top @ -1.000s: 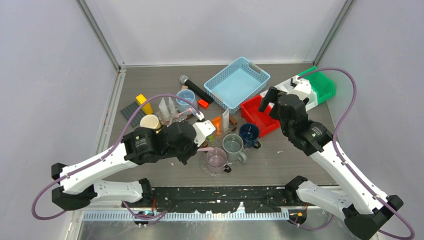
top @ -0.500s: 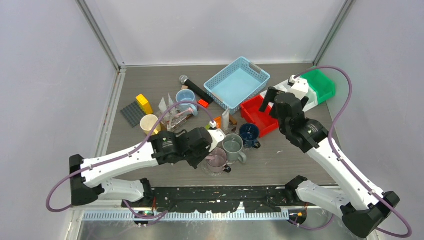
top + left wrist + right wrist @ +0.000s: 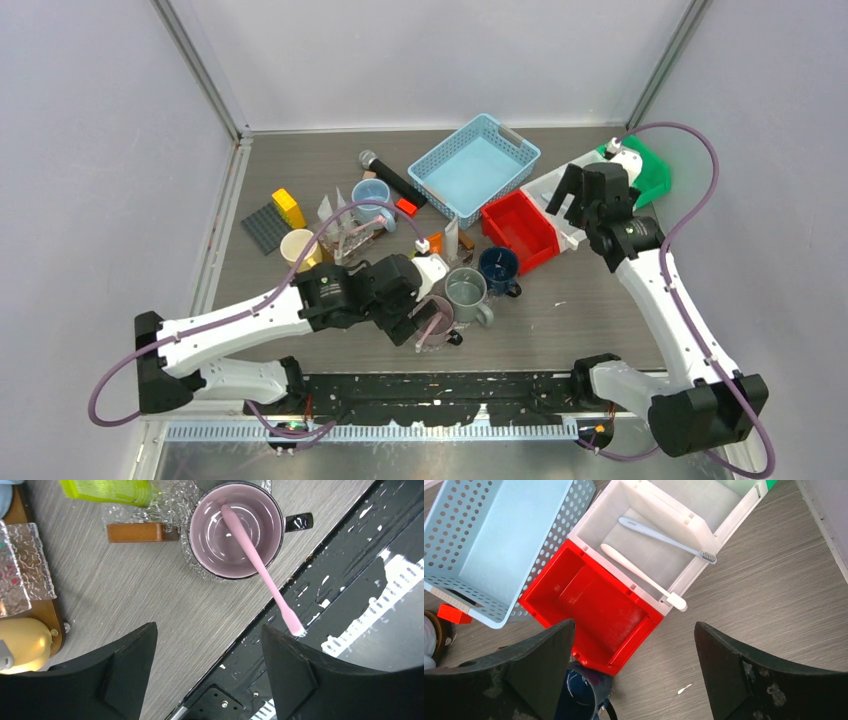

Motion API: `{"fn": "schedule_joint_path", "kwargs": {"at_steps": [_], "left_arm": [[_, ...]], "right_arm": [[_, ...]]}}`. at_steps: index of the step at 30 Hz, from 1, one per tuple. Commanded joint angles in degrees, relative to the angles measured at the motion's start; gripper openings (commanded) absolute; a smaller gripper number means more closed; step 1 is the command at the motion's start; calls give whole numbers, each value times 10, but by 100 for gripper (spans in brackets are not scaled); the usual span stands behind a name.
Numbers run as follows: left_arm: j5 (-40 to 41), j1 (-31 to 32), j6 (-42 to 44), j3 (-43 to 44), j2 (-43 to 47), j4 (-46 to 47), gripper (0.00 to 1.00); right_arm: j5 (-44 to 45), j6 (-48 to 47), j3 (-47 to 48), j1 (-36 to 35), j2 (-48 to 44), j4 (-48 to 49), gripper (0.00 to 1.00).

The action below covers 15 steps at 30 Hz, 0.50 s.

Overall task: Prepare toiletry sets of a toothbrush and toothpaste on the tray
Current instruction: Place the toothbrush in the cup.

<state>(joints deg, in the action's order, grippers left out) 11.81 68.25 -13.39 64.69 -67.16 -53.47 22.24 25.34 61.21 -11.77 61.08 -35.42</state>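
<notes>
Left gripper (image 3: pixel 207 630) has its fingers apart with nothing between them, hanging over the table (image 3: pixel 125 590) just beside the pink mug (image 3: pixel 215 555). Pink toothbrush (image 3: pixel 255 562) stands tilted inside that mug, one end down in it, the shaft leaning on the rim and the other end sticking out over the black strip at the table edge; not touched by the fingers. Green tube (image 3: pixel 107 490) lies near the mug. Right gripper (image 3: pixel 634 627) is also wide apart and empty, above the red bin (image 3: pixel 594 605) and white bin (image 3: pixel 674 517). Pale blue toothbrush (image 3: pixel 664 537) and white toothbrush (image 3: pixel 641 575) lie side by side in the white bin, the white one's head on the bin's edge. Blue basket (image 3: pixel 499 525) sits touching the red bin.
</notes>
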Motion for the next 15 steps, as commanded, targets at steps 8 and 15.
{"fn": "schedule_joint_path", "kwargs": {"at_steps": [8,15], "left_arm": [[94,-36,56,51,94,23,89],[148,-114,117,18,152,103,90]], "right_arm": [[-111,-66,92,101,124,0,85],[-147,-111,118,134,216,15,73]]}}
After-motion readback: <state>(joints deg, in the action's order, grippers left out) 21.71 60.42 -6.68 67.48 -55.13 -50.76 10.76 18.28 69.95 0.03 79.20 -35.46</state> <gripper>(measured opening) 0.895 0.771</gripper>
